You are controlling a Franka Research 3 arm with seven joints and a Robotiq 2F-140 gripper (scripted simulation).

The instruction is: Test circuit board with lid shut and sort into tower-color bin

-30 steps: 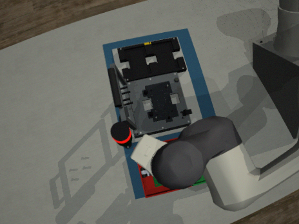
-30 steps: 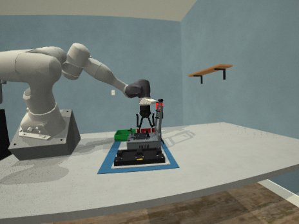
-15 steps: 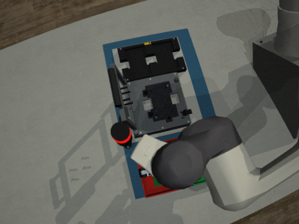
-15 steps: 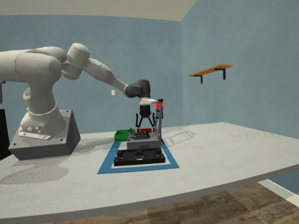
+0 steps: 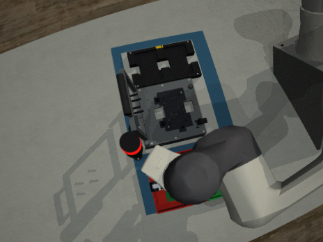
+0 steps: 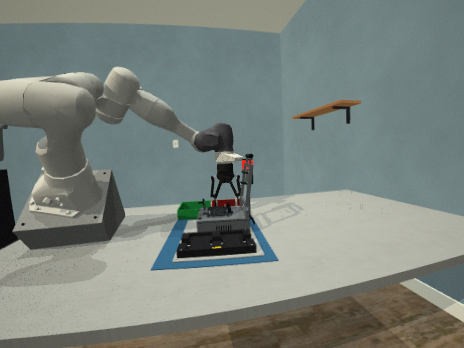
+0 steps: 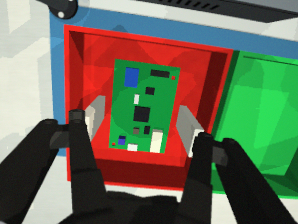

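The green circuit board lies face up inside the red bin, white connector end toward the camera in the wrist view. My gripper hangs just over that bin with its fingers open; both pads stand clear of the board's long edges, with red floor showing in the gaps. The signal tower shows red. The tester stands with its lid swung open and its plate empty. In the top view my arm hides the board and the gripper.
The green bin stands right beside the red one and is empty. The black tray with two empty pockets lies beyond the tester. All stand on the blue bench mat. The arm's base is at the right.
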